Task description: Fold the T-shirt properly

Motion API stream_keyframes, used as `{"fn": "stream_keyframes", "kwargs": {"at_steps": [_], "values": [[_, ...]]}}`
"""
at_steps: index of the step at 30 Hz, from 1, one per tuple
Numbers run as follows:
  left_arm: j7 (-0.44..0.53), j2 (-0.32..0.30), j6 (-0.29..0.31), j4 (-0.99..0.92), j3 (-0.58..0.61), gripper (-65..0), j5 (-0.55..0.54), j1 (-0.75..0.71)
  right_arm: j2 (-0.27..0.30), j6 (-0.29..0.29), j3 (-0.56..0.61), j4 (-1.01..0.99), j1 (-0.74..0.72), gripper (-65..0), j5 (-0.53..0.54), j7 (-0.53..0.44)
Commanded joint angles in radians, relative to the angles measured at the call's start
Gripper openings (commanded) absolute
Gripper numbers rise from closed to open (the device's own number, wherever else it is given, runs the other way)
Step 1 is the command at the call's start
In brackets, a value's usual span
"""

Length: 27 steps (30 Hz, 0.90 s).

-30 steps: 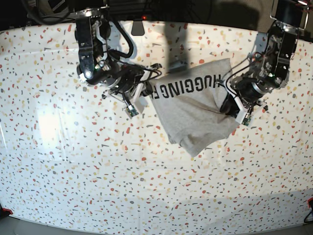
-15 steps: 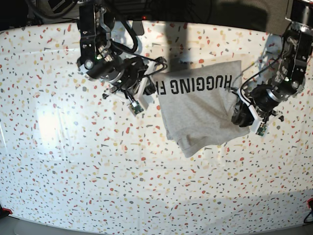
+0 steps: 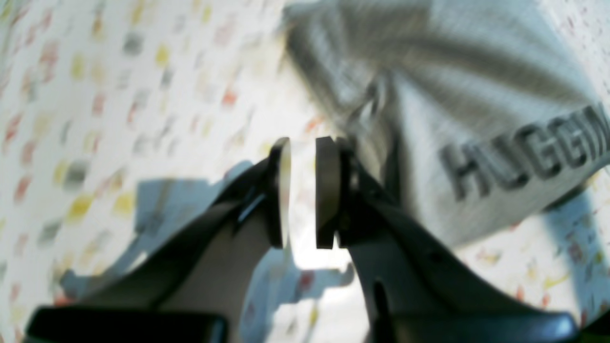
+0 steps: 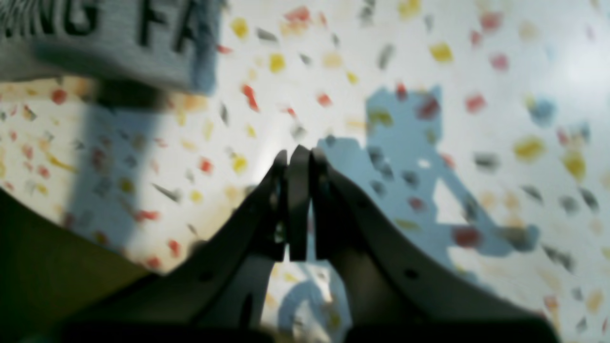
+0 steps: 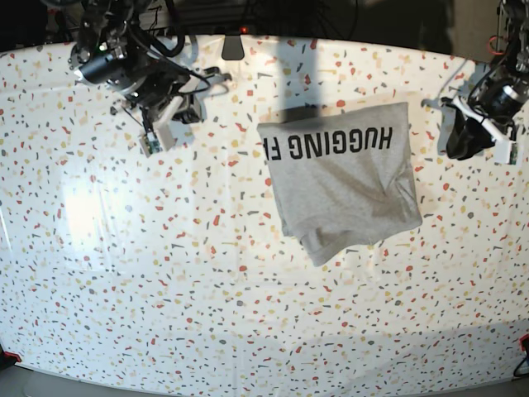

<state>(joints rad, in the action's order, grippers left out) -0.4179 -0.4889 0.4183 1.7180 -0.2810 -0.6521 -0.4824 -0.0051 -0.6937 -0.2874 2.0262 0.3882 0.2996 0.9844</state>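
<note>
Both arms pulled away from the T-shirt, we saw.
Left gripper slightly parted, empty; right gripper closed, empty (shirt crumpled mid-table, lettering up).

Quick count: one T-shirt (grey, with black lettering), sitting on one speckled counter. Two robot arms, so two pincers, the left pincer and the right pincer. That's everything I can count here.
</note>
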Motion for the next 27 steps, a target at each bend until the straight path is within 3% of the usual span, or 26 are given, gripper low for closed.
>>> {"fn": "stream_keyframes", "kwargs": {"at_steps": [1, 7, 13, 20, 24, 27], "values": [[0.024, -0.018, 0.018, 0.017, -0.021, -55.6, -0.015, -0.025, 0.002, -0.004, -0.019, 0.034, 0.025, -65.0, 0.019, -0.016], [0.027, 0.008, 0.063, 0.017, -0.108, -55.6, -0.023, -0.202, 0.002, -0.004, -0.132, 0.120, 0.193, -65.0, 0.142, -0.011], [0.027, 0.106, 0.188, 0.017, -0.224, -55.6, -0.018, -0.357, -0.009, -0.004, -0.214, 0.152, 0.382, -65.0, 0.234, -0.011], [0.026, 0.206, 0.276, 0.013, -0.270, -55.5, 0.091, -0.483, -0.043, -0.004, -0.223, 0.145, 0.542, -65.0, 0.228, -0.043], [0.027, 0.225, 0.280, -0.047, -0.237, -55.5, 0.140, -0.504, -0.052, -0.004, -0.223, 0.078, 0.557, -65.0, 0.216, -0.051], [0.065, 0.225, 0.280, -0.151, -0.190, -55.6, 0.153, -0.495, -0.049, -0.004, -0.223, -0.039, 0.555, -65.0, 0.127, -0.137]]}}
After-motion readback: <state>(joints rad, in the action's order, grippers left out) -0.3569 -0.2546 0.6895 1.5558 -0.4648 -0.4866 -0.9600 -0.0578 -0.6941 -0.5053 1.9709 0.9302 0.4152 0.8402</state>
